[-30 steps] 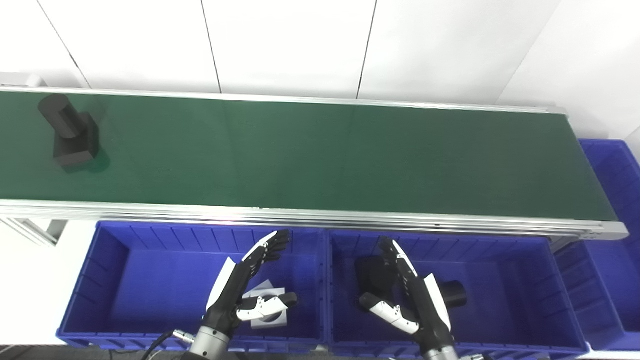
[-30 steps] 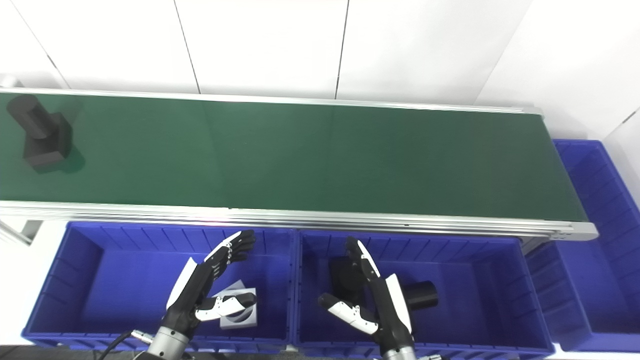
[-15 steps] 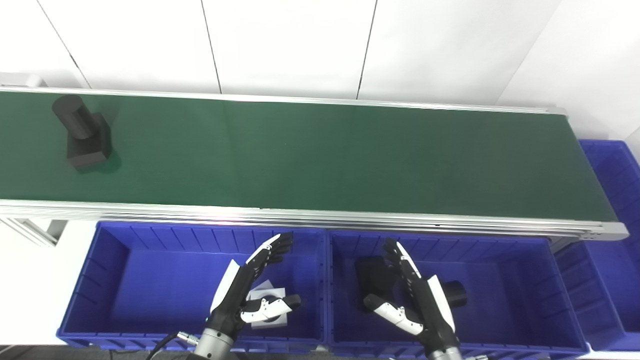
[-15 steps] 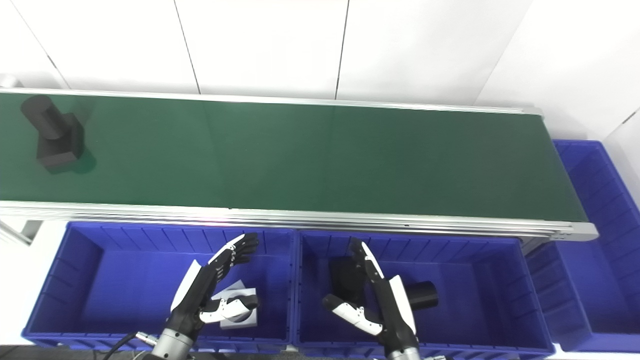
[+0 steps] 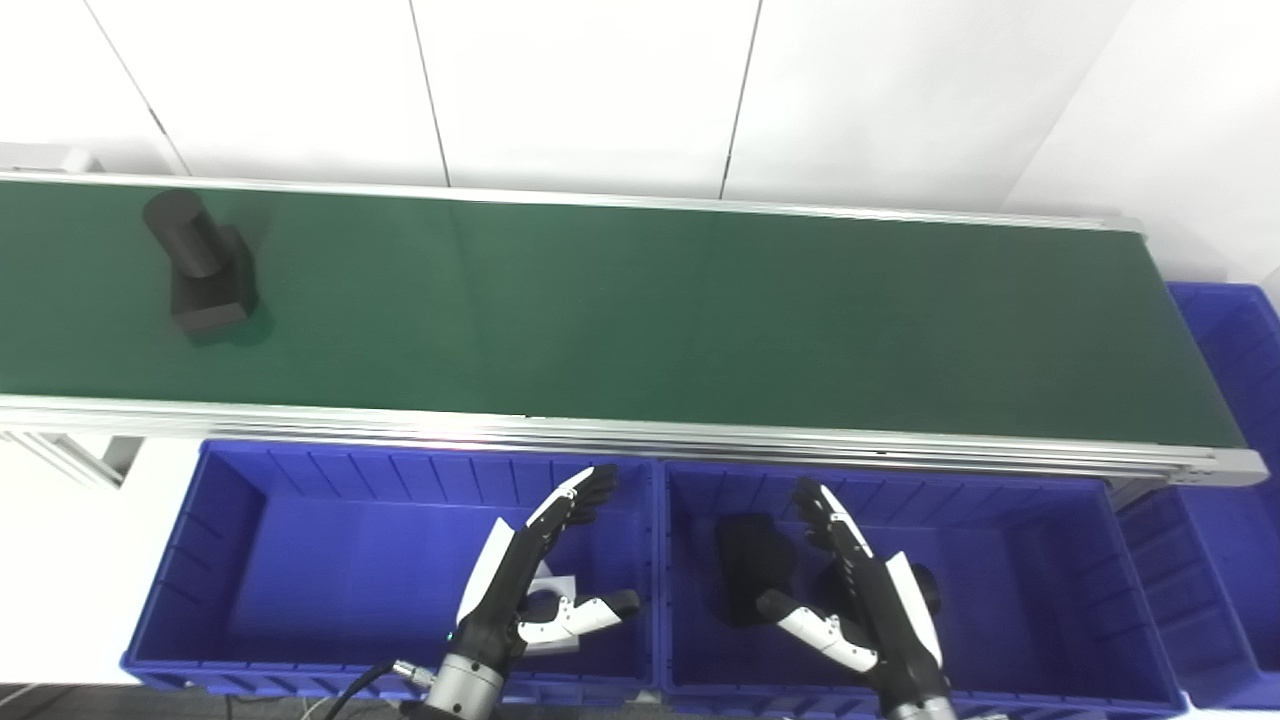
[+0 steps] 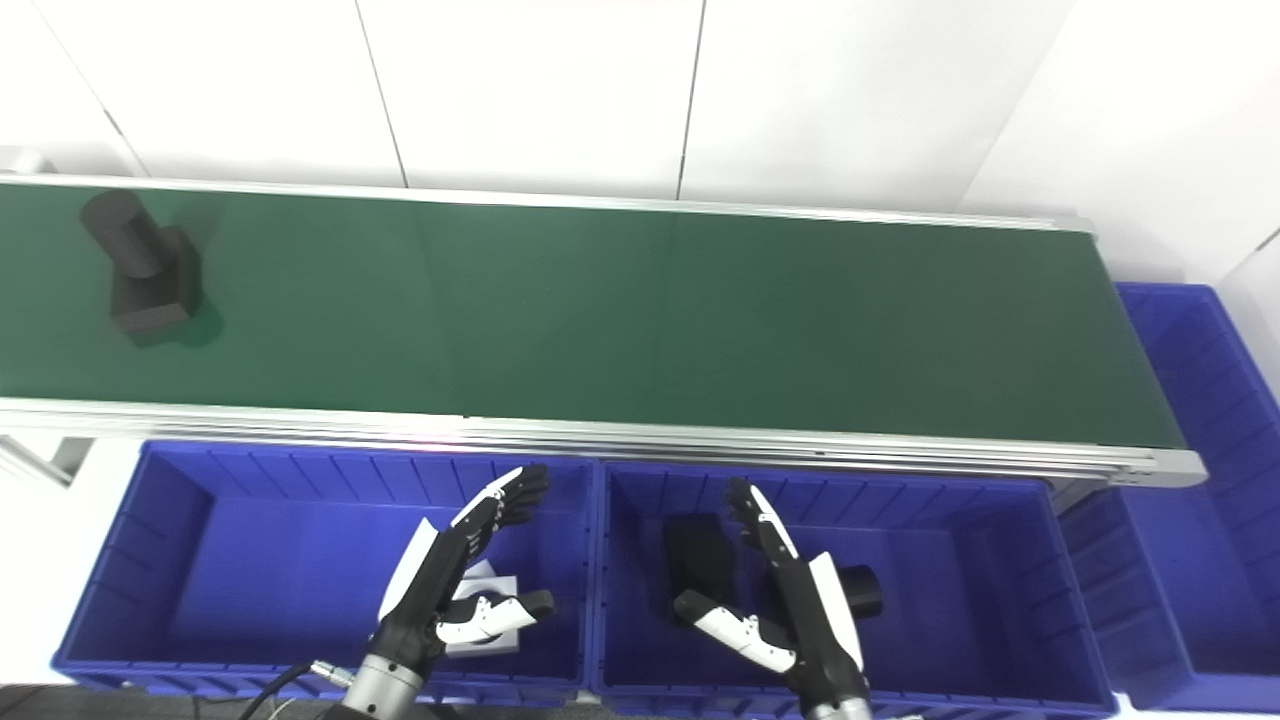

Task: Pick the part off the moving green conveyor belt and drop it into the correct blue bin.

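**Waiting on the part: both hands idle over the bins**

Waiting is the step in hand. Take the green belt (image 5: 640, 310) as your landmark. The dark part (image 5: 200, 265), a round post on a square block, sits on the belt near its far left end, closer to the back rail than the front one. Nothing is touching it.

Your left hand (image 5: 535, 590) hangs over the left blue bin (image 5: 230, 520), just in front of the belt's front rail, fingers spread with the thumb out to the side, holding nothing. Your right hand (image 5: 860, 605) hangs over the middle blue bin (image 5: 1100, 600) in the same manner, fingers apart and empty. A third blue bin (image 5: 1225, 340) stands off the belt's right end.

A pale square piece (image 6: 485, 625) lies in the left bin, partly hidden by the left hand. Dark pieces (image 5: 750, 575) of the same look as the part lie in the middle bin, so that bin is judged the correct one.

The part is well apart from both hands. The next move calls for a timed reach over the front rail, fingers kept wide, closing on the post or block as it comes abreast.
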Available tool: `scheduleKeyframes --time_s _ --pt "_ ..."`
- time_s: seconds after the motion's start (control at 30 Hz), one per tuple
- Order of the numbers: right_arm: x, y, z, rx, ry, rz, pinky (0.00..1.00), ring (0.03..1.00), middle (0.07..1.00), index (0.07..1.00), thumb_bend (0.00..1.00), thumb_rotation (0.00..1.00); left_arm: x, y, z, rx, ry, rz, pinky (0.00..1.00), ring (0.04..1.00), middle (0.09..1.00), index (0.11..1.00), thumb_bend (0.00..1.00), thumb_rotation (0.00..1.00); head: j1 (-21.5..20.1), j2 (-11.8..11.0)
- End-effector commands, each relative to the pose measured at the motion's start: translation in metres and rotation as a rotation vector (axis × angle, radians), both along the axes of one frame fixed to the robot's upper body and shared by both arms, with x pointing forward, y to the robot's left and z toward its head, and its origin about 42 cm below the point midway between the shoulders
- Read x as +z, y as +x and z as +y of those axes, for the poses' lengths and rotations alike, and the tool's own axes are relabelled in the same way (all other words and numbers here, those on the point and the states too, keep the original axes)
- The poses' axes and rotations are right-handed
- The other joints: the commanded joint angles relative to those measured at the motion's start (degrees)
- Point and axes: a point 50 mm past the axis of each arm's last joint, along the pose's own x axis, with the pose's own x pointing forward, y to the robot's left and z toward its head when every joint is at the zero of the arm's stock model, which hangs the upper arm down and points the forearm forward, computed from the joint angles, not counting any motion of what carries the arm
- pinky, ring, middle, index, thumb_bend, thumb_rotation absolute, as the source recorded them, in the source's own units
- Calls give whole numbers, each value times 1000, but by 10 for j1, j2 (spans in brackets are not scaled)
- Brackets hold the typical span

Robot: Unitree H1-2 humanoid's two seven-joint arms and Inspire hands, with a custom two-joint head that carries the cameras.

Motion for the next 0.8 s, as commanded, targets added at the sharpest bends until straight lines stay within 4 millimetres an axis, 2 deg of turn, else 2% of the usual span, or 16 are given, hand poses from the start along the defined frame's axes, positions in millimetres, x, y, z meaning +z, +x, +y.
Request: scheduleKeyframes --time_s 0.0,0.03,0.07,0.1,0.27,0.33,0.43,0.67,0.77 --pt "8 1 -2 24 26 -76 895 930 931 964 753 651 7 8 -6 -8 -16 -61 799 837 853 856 832 592 1 -1" --pt "7 0 -3 23 28 -80 900 933 934 966 748 649 6 7 -6 -11 -12 -58 796 836 851 855 835 590 19 -12" --pt "6 0 -3 22 30 -83 898 930 937 966 743 647 5 6 -6 -13 -9 -56 796 838 850 855 848 598 19 -12" --pt "5 -1 -4 20 32 -87 890 927 940 969 735 645 5 5 -6 -18 -6 -55 796 840 850 854 857 596 34 -27" --pt "2 -6 -1 8 23 -88 882 916 942 972 719 651 3 -2 -3 -20 -2 -48 767 824 841 841 877 565 72 -42" --pt "0 -8 1 5 23 -81 903 941 947 980 713 675 1 -3 -1 -18 8 -42 766 823 837 837 882 556 73 -48" --pt "-3 -6 4 -4 45 -72 954 959 958 992 692 659 -2 -2 1 -10 25 -45 755 814 832 829 884 549 67 -54" --pt "-7 -1 2 -4 26 -69 937 960 950 990 670 672 -8 3 -1 -7 53 -50 754 815 832 828 901 562 62 -61" --pt "-7 0 0 -8 21 -72 941 949 944 987 647 648 -9 5 -4 -5 59 -52 749 814 829 826 904 559 63 -65"
